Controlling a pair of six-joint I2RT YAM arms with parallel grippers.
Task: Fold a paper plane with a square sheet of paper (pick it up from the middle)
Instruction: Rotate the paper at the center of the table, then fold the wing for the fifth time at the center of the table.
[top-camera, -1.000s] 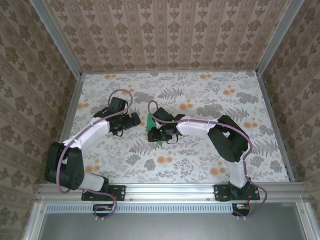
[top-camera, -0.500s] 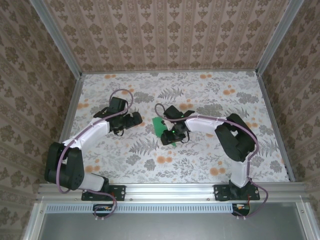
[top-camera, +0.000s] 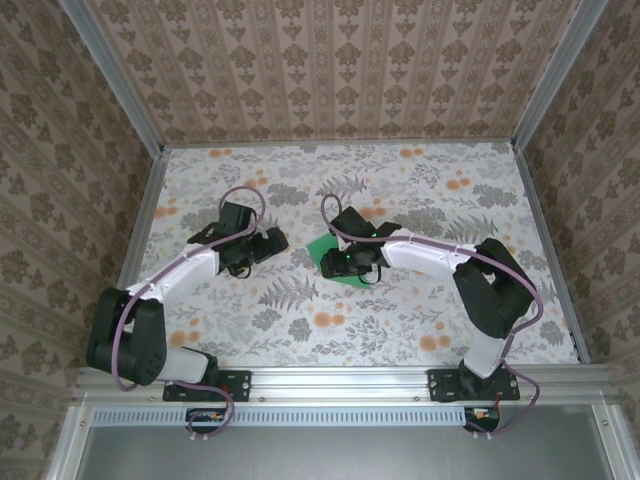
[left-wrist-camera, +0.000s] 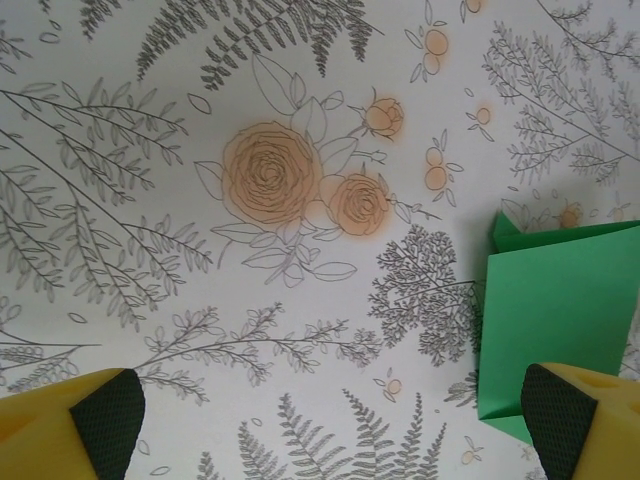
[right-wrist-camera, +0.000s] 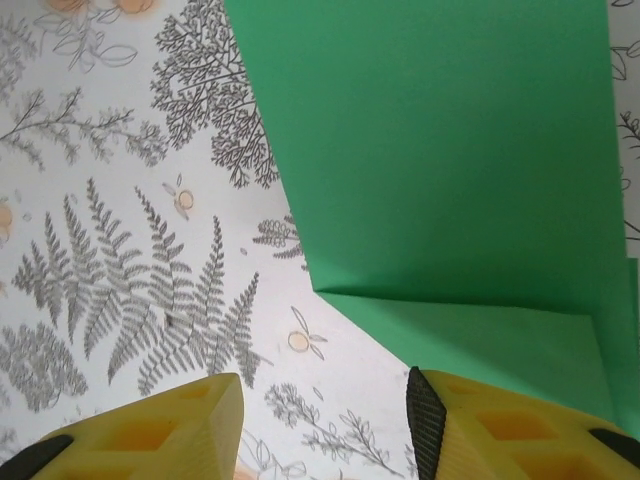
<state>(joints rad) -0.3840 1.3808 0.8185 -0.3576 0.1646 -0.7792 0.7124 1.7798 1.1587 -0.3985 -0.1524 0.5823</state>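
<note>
left fingers (left-wrist-camera: 100, 418) wide apart, empty; right fingers (right-wrist-camera: 500, 428) half apart, empty; just over folded green paper (right-wrist-camera: 430, 150)

Item: green paper sheet (top-camera: 321, 247), one piece. We record it as thin, plain and bright green. It is partly folded, one layer lying over another along a straight crease, with a small corner peeking out at one edge. It lies on the tabletop (top-camera: 420, 320), about mid-table, its edges skewed to the table's sides.
</note>
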